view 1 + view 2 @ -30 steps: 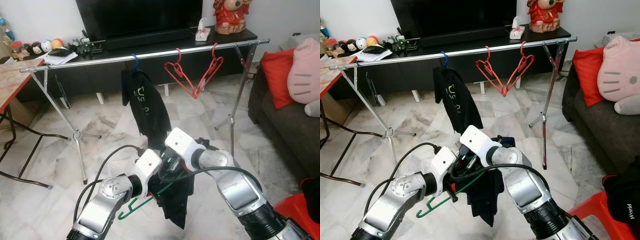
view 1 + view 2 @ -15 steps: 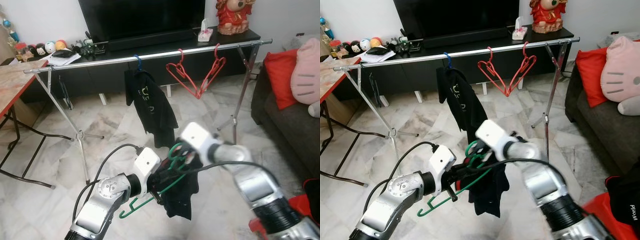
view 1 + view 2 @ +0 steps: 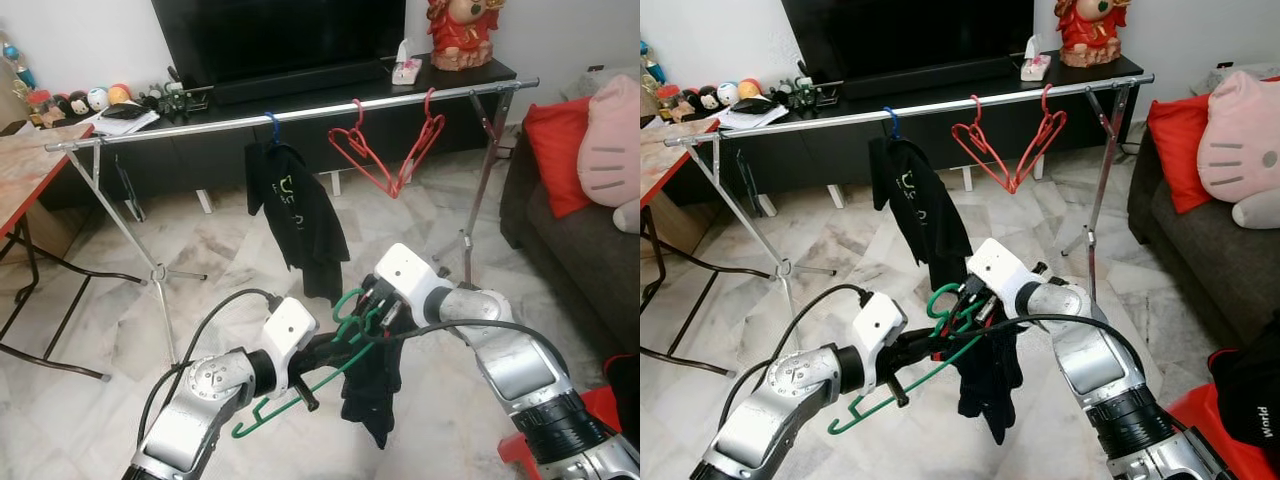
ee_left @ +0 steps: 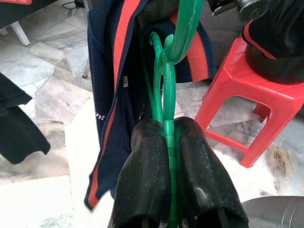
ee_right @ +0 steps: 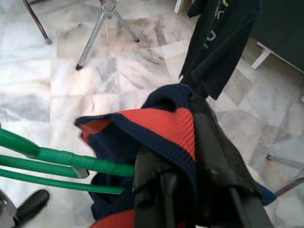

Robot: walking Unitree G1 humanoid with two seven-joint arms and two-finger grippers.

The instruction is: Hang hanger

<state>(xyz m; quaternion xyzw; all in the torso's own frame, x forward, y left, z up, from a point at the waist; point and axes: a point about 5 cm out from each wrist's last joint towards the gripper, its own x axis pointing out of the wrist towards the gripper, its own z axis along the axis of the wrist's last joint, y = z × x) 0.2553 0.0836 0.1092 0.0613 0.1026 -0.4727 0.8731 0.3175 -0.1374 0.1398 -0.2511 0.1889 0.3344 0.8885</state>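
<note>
Green plastic hanger (image 3: pixel 300 385), light and stiff, is pinched at its wire by my left gripper (image 4: pixel 168 137), while my right gripper (image 5: pixel 183 156) clamps the soft, floppy navy-and-red garment (image 3: pixel 985 380) at centre frame.

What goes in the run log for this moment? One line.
left gripper: shut on green hanger | right gripper: shut on navy garment | rail: not reached

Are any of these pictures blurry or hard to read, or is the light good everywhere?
Head views: evenly lit and sharp, with soft sheen on the marble floor. Left wrist view: the black fingers near the lens look soft, the green hanger clear. Right wrist view: bright floor, but the fingers under the navy and red garment are dark.
</note>
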